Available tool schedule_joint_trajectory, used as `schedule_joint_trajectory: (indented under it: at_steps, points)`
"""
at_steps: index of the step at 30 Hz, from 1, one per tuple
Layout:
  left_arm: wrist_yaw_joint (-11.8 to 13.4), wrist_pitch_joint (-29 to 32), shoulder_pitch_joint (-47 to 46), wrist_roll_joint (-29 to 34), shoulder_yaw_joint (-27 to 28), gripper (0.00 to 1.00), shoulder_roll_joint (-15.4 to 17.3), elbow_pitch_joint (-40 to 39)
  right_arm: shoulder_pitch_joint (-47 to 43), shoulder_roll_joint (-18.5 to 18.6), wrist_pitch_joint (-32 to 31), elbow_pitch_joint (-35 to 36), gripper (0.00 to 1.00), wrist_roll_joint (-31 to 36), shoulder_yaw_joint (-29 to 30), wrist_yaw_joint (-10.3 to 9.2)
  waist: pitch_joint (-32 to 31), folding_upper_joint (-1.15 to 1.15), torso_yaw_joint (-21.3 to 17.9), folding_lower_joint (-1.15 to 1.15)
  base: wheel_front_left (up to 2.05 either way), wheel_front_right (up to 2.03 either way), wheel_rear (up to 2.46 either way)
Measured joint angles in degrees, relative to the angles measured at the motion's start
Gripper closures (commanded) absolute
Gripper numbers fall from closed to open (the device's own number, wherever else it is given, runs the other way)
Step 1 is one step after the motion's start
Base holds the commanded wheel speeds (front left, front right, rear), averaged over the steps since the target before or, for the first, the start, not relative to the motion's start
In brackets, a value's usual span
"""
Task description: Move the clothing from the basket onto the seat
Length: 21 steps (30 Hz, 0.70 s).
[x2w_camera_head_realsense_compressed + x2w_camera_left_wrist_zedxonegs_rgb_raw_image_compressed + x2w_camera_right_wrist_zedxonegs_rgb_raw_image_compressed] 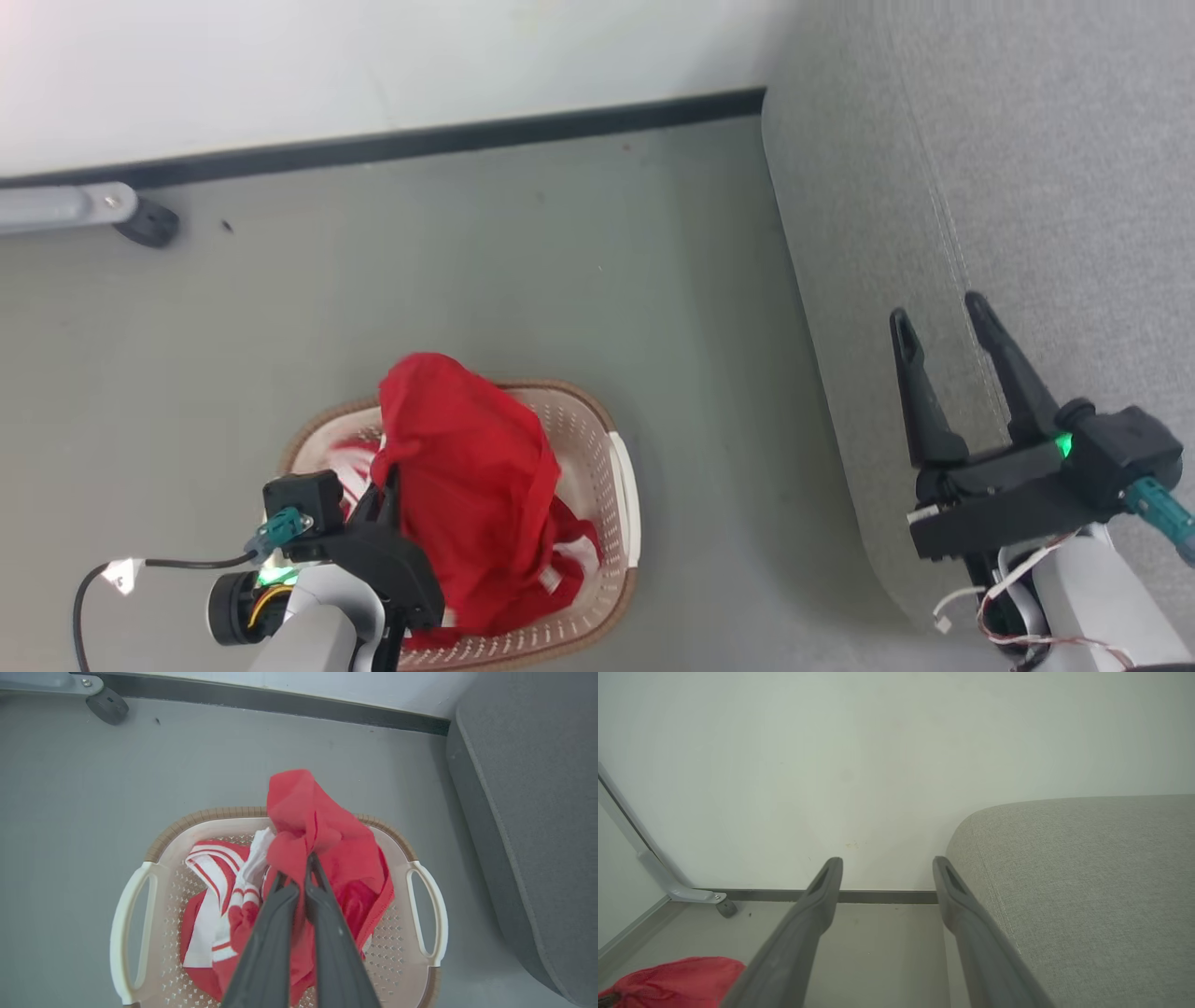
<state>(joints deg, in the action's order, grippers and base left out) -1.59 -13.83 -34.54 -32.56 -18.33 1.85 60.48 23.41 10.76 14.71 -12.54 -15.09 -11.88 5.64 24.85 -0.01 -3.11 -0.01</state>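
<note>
over the basket the left hand pinches a bunch of the red clothing and holds it up, likely to carry it out, with more inside the basket, while right of the basket the right hand hangs spread wide by the grey seat, free to help.

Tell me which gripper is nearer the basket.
Left. The left gripper is above the basket, shut on the clothing; the right gripper is open by the seat, well apart.

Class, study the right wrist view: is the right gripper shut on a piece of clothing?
No, the right gripper stands open, its two fingers spread wide with nothing gripped between them, beside the seat.
</note>
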Motion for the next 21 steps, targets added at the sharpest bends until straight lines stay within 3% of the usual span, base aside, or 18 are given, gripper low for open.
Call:
schedule_joint_trajectory:
  at_steps: [9,21]
  points:
    - [-0.5,-0.4,2.7,1.0,0.7,1.0,0.0,-3.5,-3.3,-0.4,0.0,-2.7,0.0,0.0,0.0,0.0,-6.2,0.0,2.5,0.0,0.0,0.0,0.0]
    - [0.0,-0.5,8.6,4.3,2.5,1.0,2.2,-17.5,-8.2,-1.5,0.0,-5.0,0.0,-0.1,-1.0,0.0,-14.1,0.0,4.0,0.0,0.0,0.0,0.0]
